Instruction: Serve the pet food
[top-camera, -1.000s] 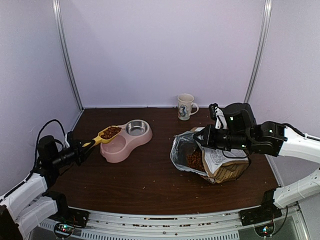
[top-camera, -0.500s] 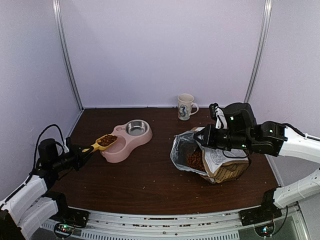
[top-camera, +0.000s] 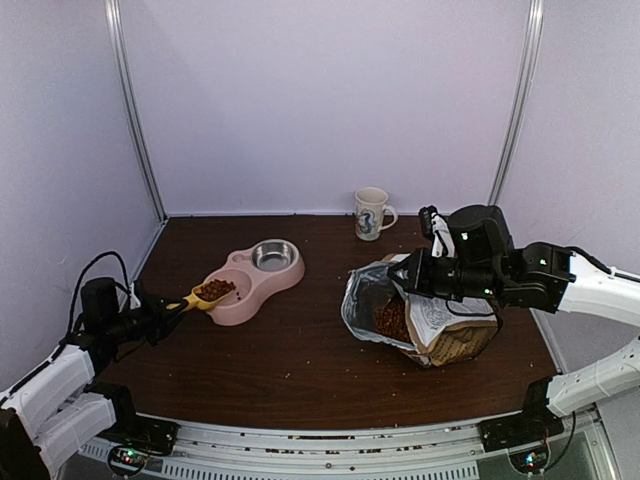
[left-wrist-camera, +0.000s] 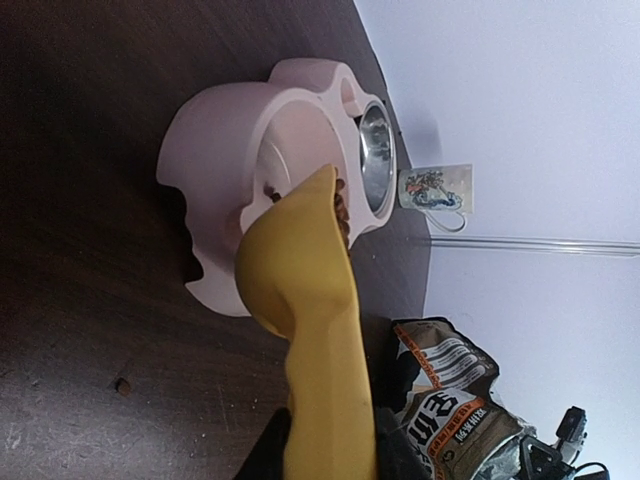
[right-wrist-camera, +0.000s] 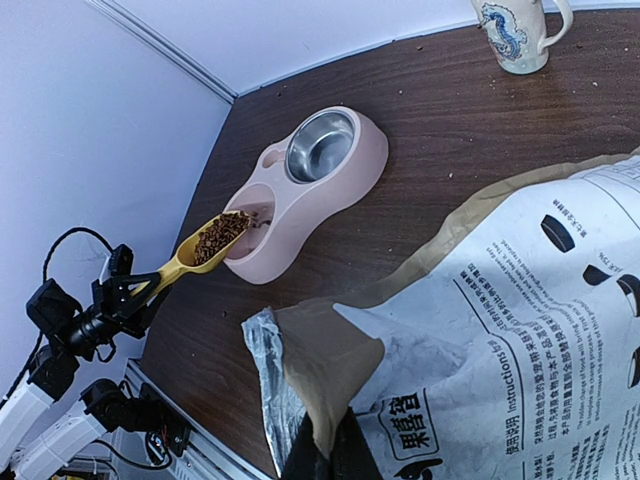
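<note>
The pet food (top-camera: 213, 290) fills the head of a yellow scoop (top-camera: 196, 296). My left gripper (top-camera: 165, 305) is shut on the scoop's handle. The scoop head hangs over the near rim of the nearly empty pink compartment of a pink double bowl (top-camera: 243, 300). In the left wrist view the scoop (left-wrist-camera: 300, 270) is seen from below, with pellets (left-wrist-camera: 342, 205) at its lip, and the gripper (left-wrist-camera: 330, 452) clamps the handle. More kibble (top-camera: 388, 320) lies inside the open tan-and-white bag (top-camera: 450, 335). My right gripper (top-camera: 410, 272) is shut on the bag's rim (right-wrist-camera: 345, 400).
A steel dish (top-camera: 273, 256) sits in the bowl's far compartment. A white printed mug (top-camera: 372, 213) stands at the back near the wall. Loose crumbs dot the brown table. Walls close in the left, back and right sides.
My left gripper has drawn the loaded scoop down and toward the near left, from above the bowl's left edge to its near compartment rim. The right arm and bag have not moved.
</note>
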